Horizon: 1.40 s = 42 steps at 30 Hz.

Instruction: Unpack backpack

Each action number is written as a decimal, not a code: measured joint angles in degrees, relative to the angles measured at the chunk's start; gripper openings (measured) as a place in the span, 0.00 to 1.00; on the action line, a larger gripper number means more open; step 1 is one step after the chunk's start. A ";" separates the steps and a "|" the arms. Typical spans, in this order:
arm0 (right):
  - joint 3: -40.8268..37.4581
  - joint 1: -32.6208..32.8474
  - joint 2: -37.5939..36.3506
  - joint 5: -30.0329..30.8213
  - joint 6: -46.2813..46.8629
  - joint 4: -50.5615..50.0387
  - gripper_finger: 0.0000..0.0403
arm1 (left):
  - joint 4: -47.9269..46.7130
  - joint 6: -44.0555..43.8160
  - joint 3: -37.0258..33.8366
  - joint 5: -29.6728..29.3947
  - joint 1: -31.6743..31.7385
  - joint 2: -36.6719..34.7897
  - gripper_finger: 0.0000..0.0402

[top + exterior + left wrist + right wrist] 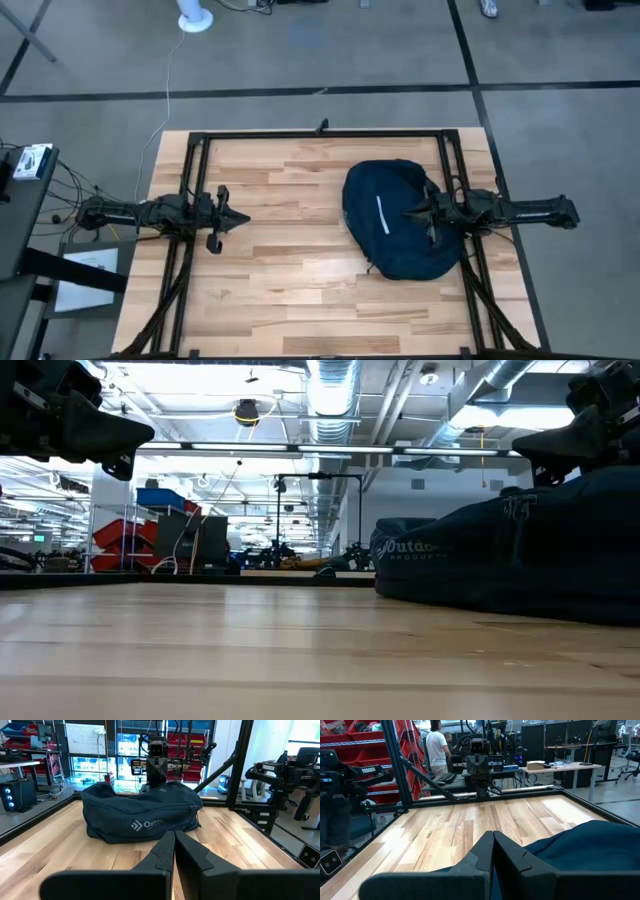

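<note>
Apparently zipped, backpack (395, 220) beneath right end effector (408, 212).

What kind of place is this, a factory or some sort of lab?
Most likely a robotics lab or workshop. Two arms are mounted at a wooden table holding a backpack, with red parts bins, workbenches and exposed ceiling ducts around.

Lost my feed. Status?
Left gripper shut, clear of bag. Right gripper shut, above backpack. Backpack closed on table. Nothing blocking.
</note>
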 joint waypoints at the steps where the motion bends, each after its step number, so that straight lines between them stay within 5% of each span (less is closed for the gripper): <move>1: 0.01 0.02 0.00 0.00 0.00 -0.02 0.00 | 0.01 0.00 0.02 0.00 0.00 0.00 0.00; 29: 1.02 0.13 0.03 0.03 0.42 -1.10 0.00 | 1.67 2.25 0.37 -0.26 0.00 0.04 0.00; 35: 14.14 1.00 3.49 -2.46 3.89 -11.29 0.00 | -4.52 1.03 11.20 -0.21 0.02 4.30 0.00; 42: 37.58 1.24 16.62 -2.71 4.01 -19.94 0.00 | -18.01 8.88 37.13 -2.91 0.02 20.63 0.00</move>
